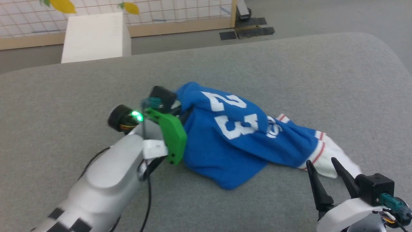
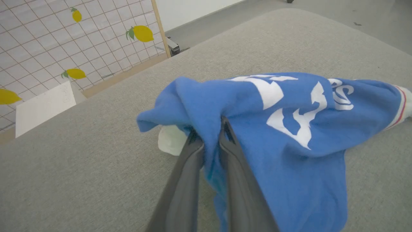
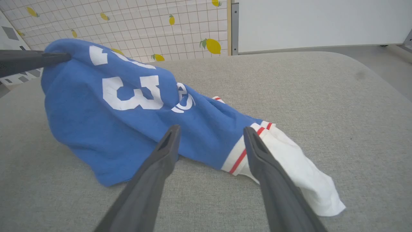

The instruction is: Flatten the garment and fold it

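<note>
A grey fabric surface [image 1: 289, 64] fronts a white box [image 1: 96, 37], grey floor [image 1: 322, 16] and a lemon-patterned grid wall [image 2: 42, 42].

I count one blue shirt [image 1: 231, 138]; two grippers, the left gripper [image 2: 208, 127] and the right gripper [image 1: 321, 161]; one white box [image 1: 96, 37]; one grey table [image 1: 289, 64].

This looks like a robot test lab rather than a home. Behind the grey cloth-covered worktop [image 1: 289, 64] stands a wood-framed screen [image 2: 48, 38] printed with tiles and lemons, beside a plain white block [image 1: 96, 35].
</note>
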Controlling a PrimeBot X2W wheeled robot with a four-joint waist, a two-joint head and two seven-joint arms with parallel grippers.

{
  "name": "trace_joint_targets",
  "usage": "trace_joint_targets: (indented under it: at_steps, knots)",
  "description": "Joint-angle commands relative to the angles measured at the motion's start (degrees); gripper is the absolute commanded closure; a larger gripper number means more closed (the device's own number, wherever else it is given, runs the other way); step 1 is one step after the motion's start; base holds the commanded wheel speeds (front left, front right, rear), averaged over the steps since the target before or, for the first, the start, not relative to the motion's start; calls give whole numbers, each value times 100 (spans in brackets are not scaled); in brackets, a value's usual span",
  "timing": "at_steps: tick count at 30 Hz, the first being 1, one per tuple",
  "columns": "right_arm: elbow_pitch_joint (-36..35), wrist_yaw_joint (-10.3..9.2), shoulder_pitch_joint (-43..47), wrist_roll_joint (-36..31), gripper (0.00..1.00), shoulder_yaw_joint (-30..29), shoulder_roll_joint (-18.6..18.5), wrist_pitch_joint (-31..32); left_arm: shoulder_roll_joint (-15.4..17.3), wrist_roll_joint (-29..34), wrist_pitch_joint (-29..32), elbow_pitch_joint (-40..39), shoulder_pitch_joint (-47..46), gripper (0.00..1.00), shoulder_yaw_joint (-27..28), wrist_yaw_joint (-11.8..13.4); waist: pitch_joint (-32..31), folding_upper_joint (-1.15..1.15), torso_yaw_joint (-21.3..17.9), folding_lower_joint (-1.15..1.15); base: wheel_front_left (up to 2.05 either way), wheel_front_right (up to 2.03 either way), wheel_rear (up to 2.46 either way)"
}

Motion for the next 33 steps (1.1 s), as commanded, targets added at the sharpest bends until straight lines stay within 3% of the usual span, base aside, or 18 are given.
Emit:
trace_joint_targets:
  at_steps: [1, 6, 10, 14, 18, 19, 20, 21, 28, 30, 33]
  knots:
    - [-39, -8, 37, 9, 0, -22, 14, 7, 236, -9, -116, -210, 265, 100, 89, 169, -120, 68, 234, 0, 0, 0, 0]
    - [-88, -8, 169, 16, 0, -78, 14, 40, 1030, -235, 3, -1329, 1537, 100, 258, 840, -190, 68, 515, 0, 0, 0, 0]
    - [-120, -8, 200, 0, 0, -98, 14, 42, 1487, -580, 200, -2142, 2744, 100, 341, 1452, -212, 68, 674, 0, 0, 0, 0]
    - [-133, -8, 221, -28, 0, -99, 14, 69, 1608, -924, 280, -2657, 3763, 100, 330, 1934, -283, 68, 778, 0, 0, 0, 0]
    - [-157, -8, 257, -53, 0, -99, 14, 108, 1505, -1182, 284, -2867, 4325, 100, 304, 2184, -355, 68, 855, 0, 0, 0, 0]
    - [-163, -8, 266, -57, 0, -98, 14, 116, 1478, -1205, 255, -2884, 4381, 86, 313, 2220, -369, 68, 867, 0, 0, 0, 0]
    - [-174, -8, 278, -61, 0, -99, 14, 126, 1456, -1186, 180, -2899, 4407, 10, 340, 2280, -378, 68, 881, 0, 0, 0, 0]
    - [-185, -8, 287, -63, 0, -102, 14, 133, 1441, -1159, 109, -2918, 4399, 0, 369, 2315, -381, 68, 892, 0, 0, 0, 0]
    - [-279, -8, 315, -73, 0, -133, 14, 192, 1664, -820, -521, -3272, 3839, 0, 909, 2465, -364, 68, 917, 0, 0, 0, 0]
    - [-310, -8, 303, -64, 0, -152, 14, 192, 1810, -732, -521, -3284, 3553, 0, 1043, 2446, -305, 68, 917, 0, 0, 0, 0]
    - [-338, -8, 225, -61, 0, -108, 14, 200, 1981, -782, -290, -3048, 2981, 0, 1207, 2216, -189, 68, 828, 0, 0, 0, 0]
